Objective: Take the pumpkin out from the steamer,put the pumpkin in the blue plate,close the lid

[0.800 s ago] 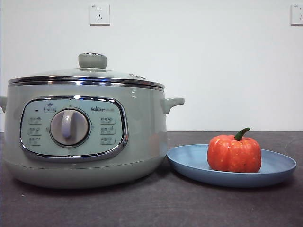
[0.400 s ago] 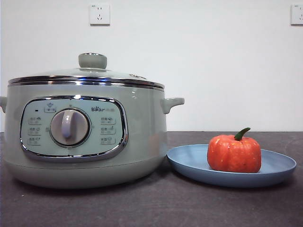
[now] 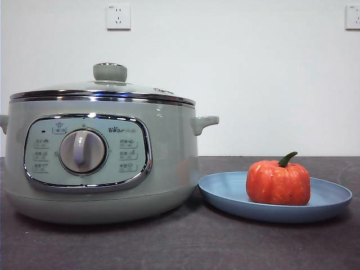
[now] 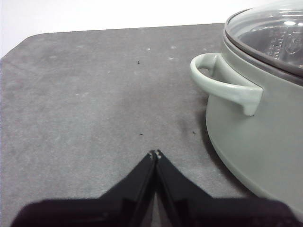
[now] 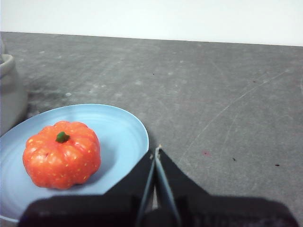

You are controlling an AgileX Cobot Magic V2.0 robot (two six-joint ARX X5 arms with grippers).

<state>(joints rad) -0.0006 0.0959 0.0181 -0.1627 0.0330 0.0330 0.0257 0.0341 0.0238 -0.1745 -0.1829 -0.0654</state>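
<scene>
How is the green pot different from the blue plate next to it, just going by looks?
The steamer is tall, deep and pale sage green; the blue plate is low, shallow and light blue. The steamer is wider than the blue plate. The steamer is covered by the lid with a knob, while the blue plate lies open with the pumpkin on it. The steamer carries a dial and buttons; the blue plate is plain. Both are round and stand on the same dark table.
</scene>
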